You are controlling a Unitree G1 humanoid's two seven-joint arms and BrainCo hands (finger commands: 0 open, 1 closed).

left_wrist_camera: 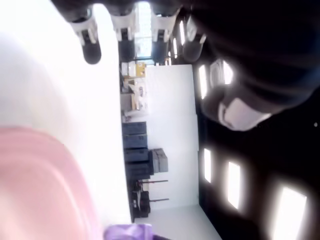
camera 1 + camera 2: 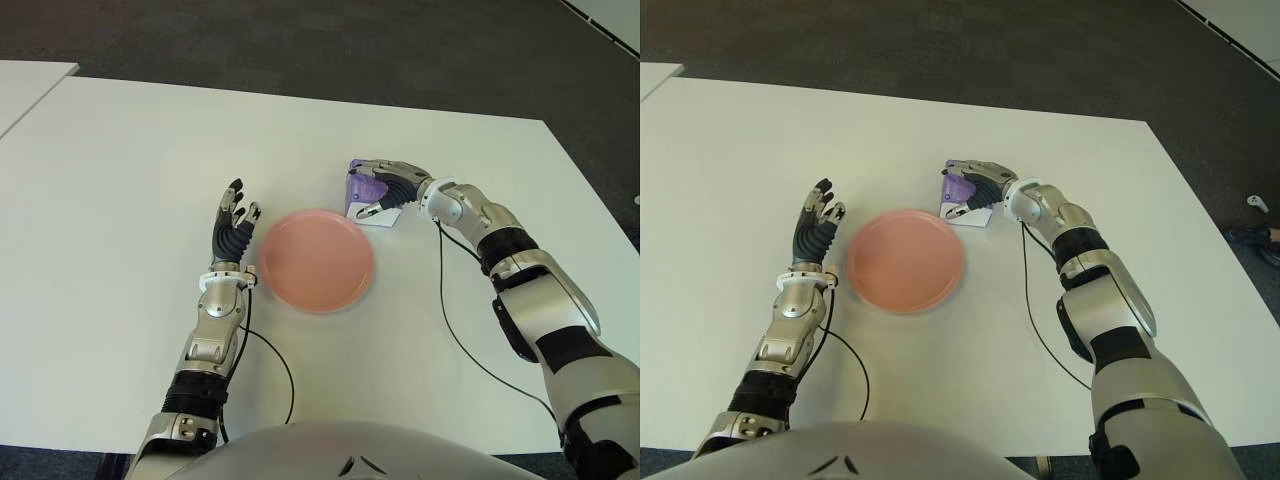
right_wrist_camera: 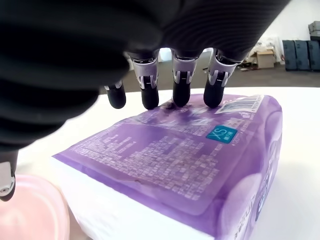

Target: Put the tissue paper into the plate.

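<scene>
Right hand [image 2: 392, 192] over the purple tissue pack [image 3: 190, 165] — fingers [image 3: 181, 90] arched, tips touching its top, beside the pink plate [image 2: 317, 260]; left hand [image 2: 234, 228] open on the plate's other side — holding nothing.

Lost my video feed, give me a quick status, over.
Right robot hand over the tissue pack, fingertips on it, not lifted. Left robot hand open, left of the pink plate. Plate bare, path clear.
</scene>
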